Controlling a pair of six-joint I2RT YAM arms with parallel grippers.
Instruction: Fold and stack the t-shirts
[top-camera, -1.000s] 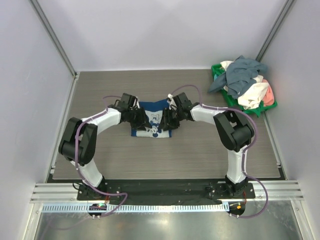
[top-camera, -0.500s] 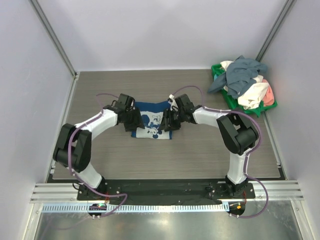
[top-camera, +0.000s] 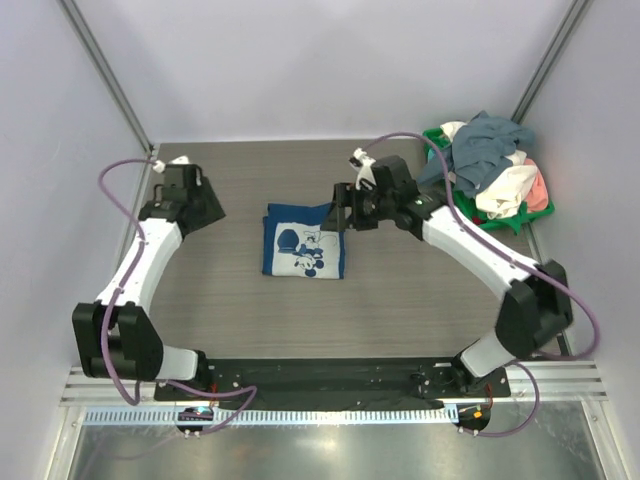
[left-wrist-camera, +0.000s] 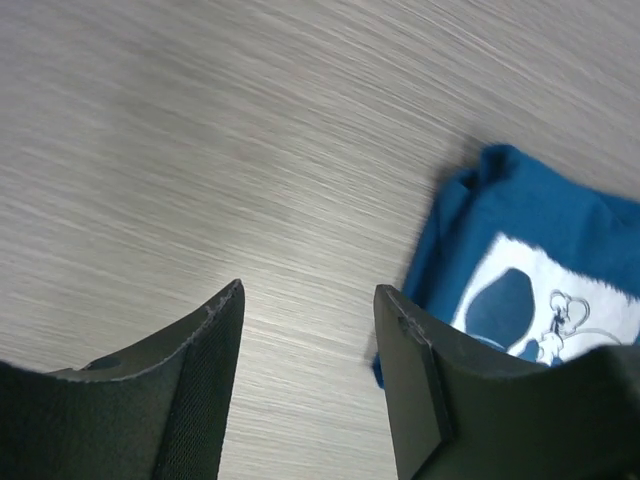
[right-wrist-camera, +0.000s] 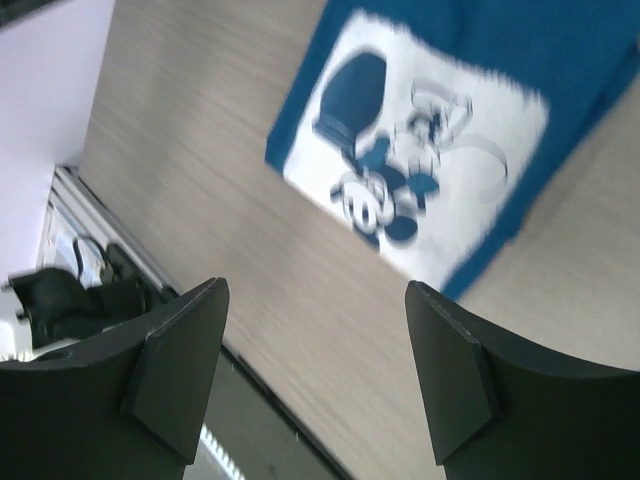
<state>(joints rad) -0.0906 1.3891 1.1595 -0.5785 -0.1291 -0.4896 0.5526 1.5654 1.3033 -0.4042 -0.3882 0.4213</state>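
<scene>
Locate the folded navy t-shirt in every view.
Top external: navy t-shirt at picture centre.
Left wrist: navy t-shirt at the right edge, partly cut off.
Right wrist: navy t-shirt upper right, running off frame.
Shared landmark: white cartoon print, seen in all three.

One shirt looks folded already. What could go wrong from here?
The shirts heaped in the green basket are tangled and spill over its rim, so pulling one could drag others out. The folded navy shirt lies loose, and the open right gripper hovers close to its edge; a careless move might snag and unfold it.
</scene>
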